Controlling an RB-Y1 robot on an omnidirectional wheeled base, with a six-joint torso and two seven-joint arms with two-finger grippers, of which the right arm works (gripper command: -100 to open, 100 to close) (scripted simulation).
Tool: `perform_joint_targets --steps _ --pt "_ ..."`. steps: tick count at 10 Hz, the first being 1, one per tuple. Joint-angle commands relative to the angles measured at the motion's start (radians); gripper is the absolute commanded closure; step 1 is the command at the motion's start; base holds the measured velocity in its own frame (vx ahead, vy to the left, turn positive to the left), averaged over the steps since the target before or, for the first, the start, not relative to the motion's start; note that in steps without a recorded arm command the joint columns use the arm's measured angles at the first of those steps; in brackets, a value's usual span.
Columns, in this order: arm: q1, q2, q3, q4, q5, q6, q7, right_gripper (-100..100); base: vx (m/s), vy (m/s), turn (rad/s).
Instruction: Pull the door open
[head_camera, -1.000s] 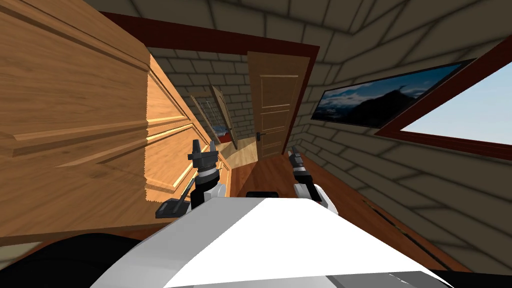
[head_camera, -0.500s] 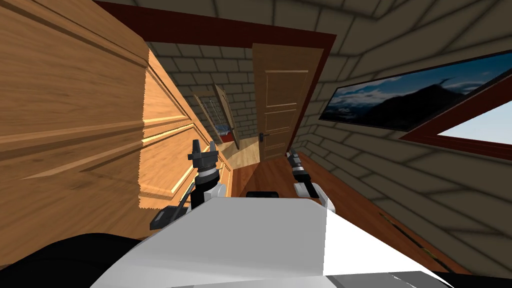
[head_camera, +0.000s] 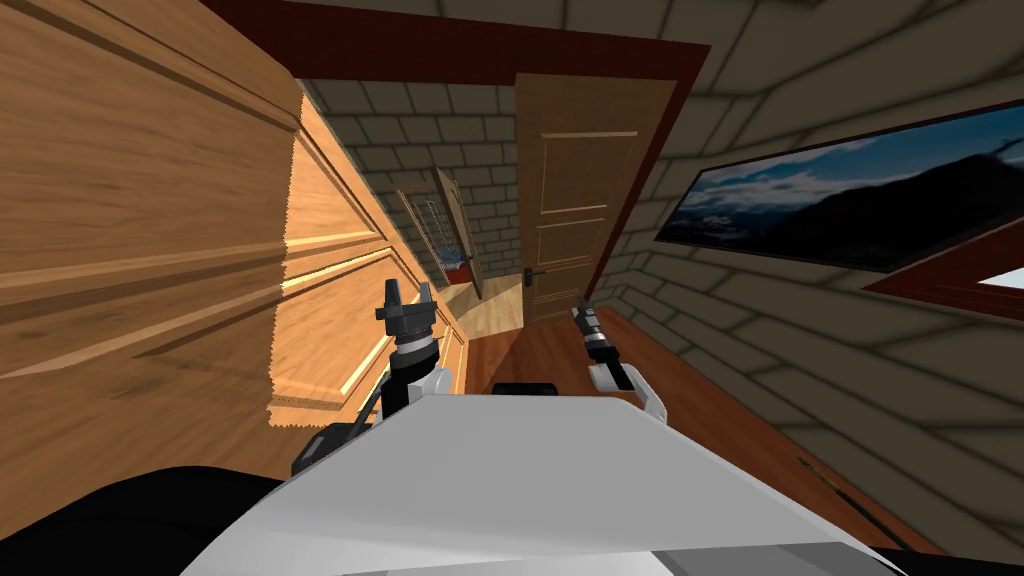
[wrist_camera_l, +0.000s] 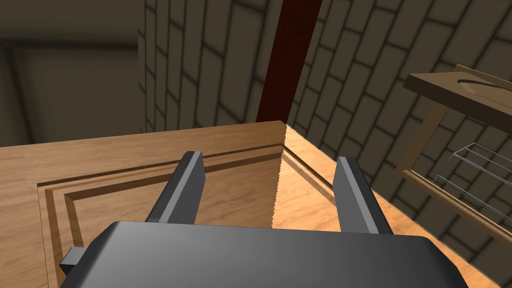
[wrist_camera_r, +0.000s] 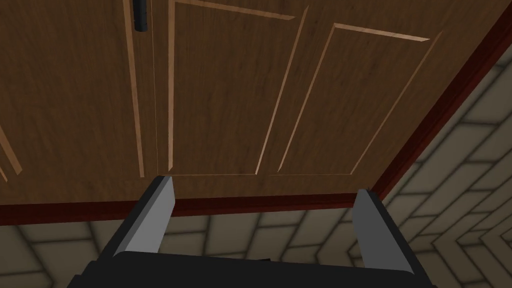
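A big light wooden door leaf (head_camera: 150, 250) stands close on my left, swung alongside me, its dark lever handle (head_camera: 322, 450) low by my chest. My left gripper (head_camera: 408, 296) is raised beside this leaf, open and empty. In the left wrist view the left gripper (wrist_camera_l: 270, 161) points across the leaf's panelled face (wrist_camera_l: 150, 165) towards its edge. My right gripper (head_camera: 581, 312) is open and empty too. A second, darker wooden door (head_camera: 585, 190) in a dark red frame stands shut ahead. In the right wrist view the right gripper (wrist_camera_r: 265, 186) faces that door (wrist_camera_r: 225, 100) and its dark handle (wrist_camera_r: 140, 15).
A brick wall with a long landscape picture (head_camera: 860, 200) runs along my right. Past it, a window corner (head_camera: 1000, 278). Beyond the near door's edge, a wooden frame with a wire rack (head_camera: 430, 225) stands by the far wall. Wooden floor (head_camera: 545, 350) stretches ahead.
The whole head picture has shifted: the far door has slid right and grown, the window has nearly left the picture, the near handle has dropped lower left. The left gripper holds its pose; the right has shifted slightly.
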Motion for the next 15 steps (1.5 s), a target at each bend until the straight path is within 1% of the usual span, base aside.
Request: perform_joint_targets --steps 1,7,13,14,15 --pt "-0.015 -0.006 -0.001 0.033 0.009 0.001 -0.022 -100 0.098 0.03 0.08" --pt "-0.069 -0.041 -0.013 0.147 0.036 0.007 -0.106 -100 0.108 0.017 0.077" --pt "-0.118 -0.072 -0.023 0.252 0.061 0.012 -0.183 -100 0.103 0.016 0.073" --pt "-0.133 -0.081 -0.026 0.284 0.068 0.014 -0.207 -100 0.144 0.012 0.105" --pt "-0.14 -0.086 -0.028 0.299 0.072 0.015 -0.218 -100 0.149 -0.003 0.107"
